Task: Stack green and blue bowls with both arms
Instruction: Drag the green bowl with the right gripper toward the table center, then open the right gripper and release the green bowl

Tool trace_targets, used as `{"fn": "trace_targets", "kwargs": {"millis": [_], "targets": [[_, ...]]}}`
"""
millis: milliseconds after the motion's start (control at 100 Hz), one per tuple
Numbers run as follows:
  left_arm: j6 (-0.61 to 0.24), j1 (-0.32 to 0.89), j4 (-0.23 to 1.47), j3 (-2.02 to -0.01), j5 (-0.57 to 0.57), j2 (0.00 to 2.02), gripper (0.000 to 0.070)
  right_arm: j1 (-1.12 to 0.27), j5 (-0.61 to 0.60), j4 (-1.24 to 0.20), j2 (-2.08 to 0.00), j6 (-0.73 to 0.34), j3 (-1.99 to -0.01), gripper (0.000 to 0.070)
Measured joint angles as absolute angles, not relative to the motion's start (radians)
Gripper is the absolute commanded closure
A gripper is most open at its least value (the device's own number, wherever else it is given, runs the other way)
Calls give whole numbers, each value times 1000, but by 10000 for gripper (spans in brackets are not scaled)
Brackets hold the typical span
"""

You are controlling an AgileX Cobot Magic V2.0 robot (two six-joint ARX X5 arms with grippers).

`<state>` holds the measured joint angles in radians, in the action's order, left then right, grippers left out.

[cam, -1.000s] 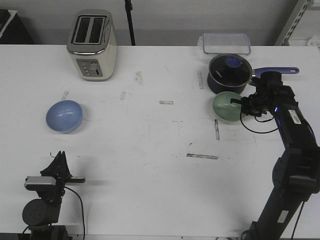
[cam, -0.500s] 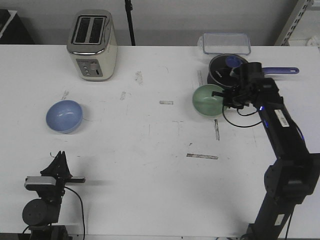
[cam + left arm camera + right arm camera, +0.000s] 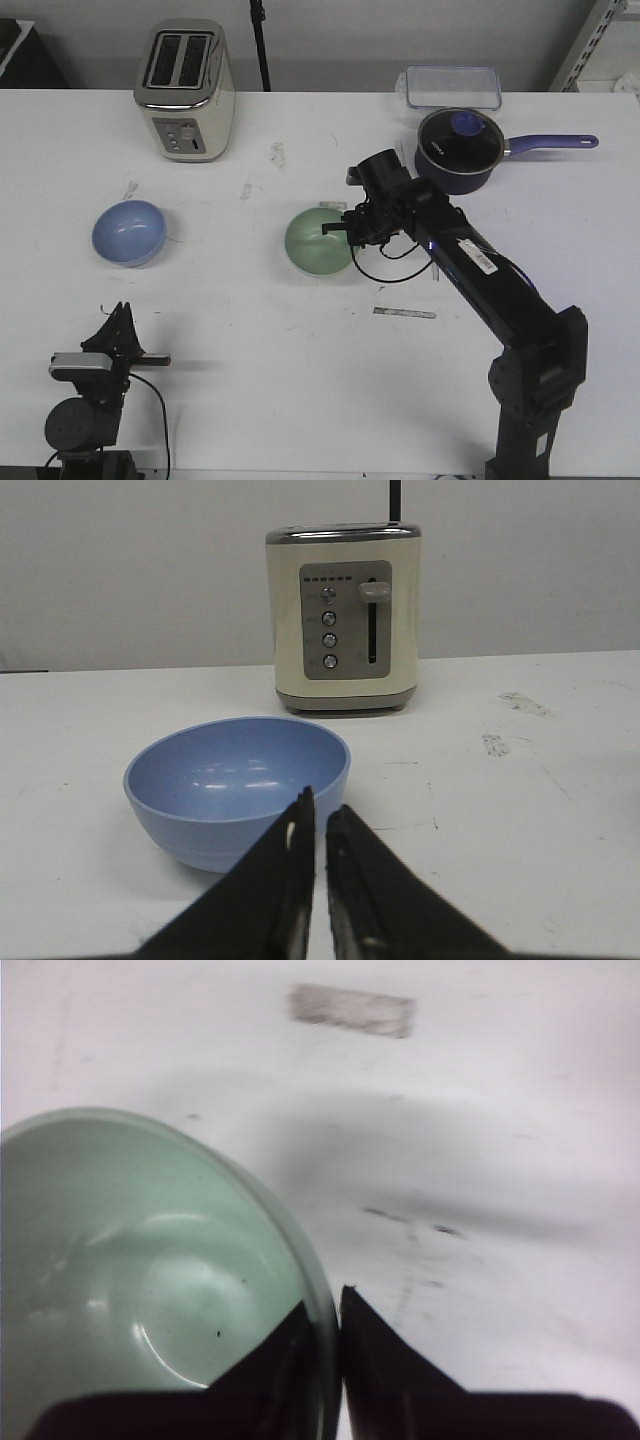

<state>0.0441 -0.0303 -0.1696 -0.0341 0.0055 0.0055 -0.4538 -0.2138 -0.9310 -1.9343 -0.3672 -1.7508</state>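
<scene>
Front view: the right hand (image 3: 345, 226) grips the green bowl (image 3: 318, 242) by its rim at frame centre, above the white table (image 3: 250, 330). A second ago the bowl sat at right beside the navy saucepan (image 3: 458, 148); it has since travelled leftward, about halfway toward the blue bowl (image 3: 129, 232) at centre left, so the carry step is judged under way. The left hand (image 3: 118, 330) sits parked at lower left.

Left wrist view: the left hand (image 3: 318, 825), fingers nearly together and empty, faces the blue bowl (image 3: 238, 787) and the toaster (image 3: 343, 617).

Right wrist view: the fingers (image 3: 375, 1345) pinch the green bowl's (image 3: 140, 1280) wall.
</scene>
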Motion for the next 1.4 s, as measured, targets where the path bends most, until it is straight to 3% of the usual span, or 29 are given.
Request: {"fn": "trace_targets", "kwargs": {"millis": [240,980,1040,1160,1210,1400], "targets": [[44,-30,-170,-34,6,5,656,-480,-209,-869,-1934,-387,-1643,690],[44,-30,-170,-34,6,6,656,-478,-213,-764,-1934,-416,-1564,678],[44,-30,-169,-34,6,6,656,-478,-213,-763,-1934,-416,-1564,614],[44,-30,-169,-34,6,6,656,-477,-210,-750,-1917,-416,-1561,343],[44,-30,-170,-34,6,6,656,-477,-210,-738,-1897,-416,-1560,265],[44,-30,-169,-34,6,6,656,-453,-207,-703,-1790,-416,-1560,243]]}}
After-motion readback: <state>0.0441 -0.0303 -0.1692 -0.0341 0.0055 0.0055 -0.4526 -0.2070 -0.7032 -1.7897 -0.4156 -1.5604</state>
